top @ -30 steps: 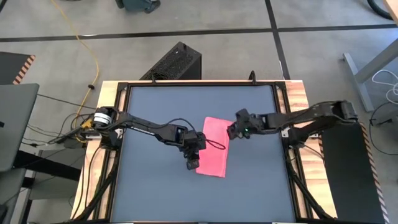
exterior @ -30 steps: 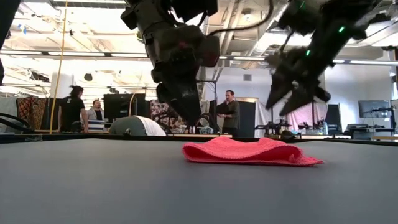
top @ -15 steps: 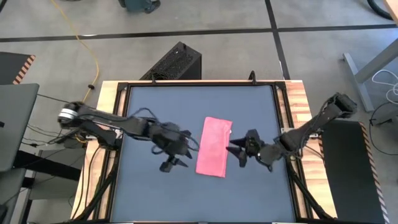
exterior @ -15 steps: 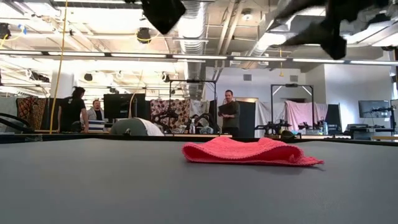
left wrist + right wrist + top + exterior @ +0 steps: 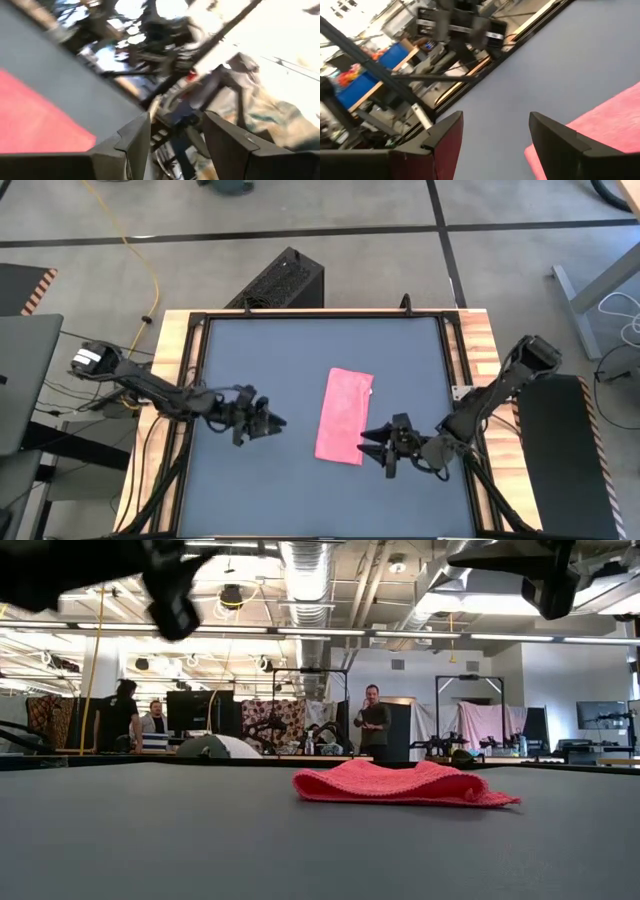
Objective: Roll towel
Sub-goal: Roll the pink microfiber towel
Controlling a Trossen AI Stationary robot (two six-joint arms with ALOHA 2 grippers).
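Note:
The pink towel (image 5: 343, 416) lies folded in a narrow strip on the dark grey table (image 5: 250, 350), right of its middle; in the low view the towel (image 5: 405, 783) rests flat with a slight hump. My left gripper (image 5: 272, 423) hangs open to the towel's left, pointing toward it and clear of it. My right gripper (image 5: 370, 446) hangs open by the towel's near right corner, above the table, touching nothing. Both wrist views show open fingers, with an edge of the towel (image 5: 40, 125) (image 5: 605, 125).
The table's wooden side rails (image 5: 165, 380) flank the dark top. A black box (image 5: 282, 280) stands on the floor behind the far edge. People (image 5: 372, 725) stand in the room beyond the table.
My left gripper has drawn back from the towel's left edge toward the table's left edge and tipped up from pointing down to about level. My right gripper has swung from the towel's far right side toward the near edge, also levelling. The towel has stayed still.

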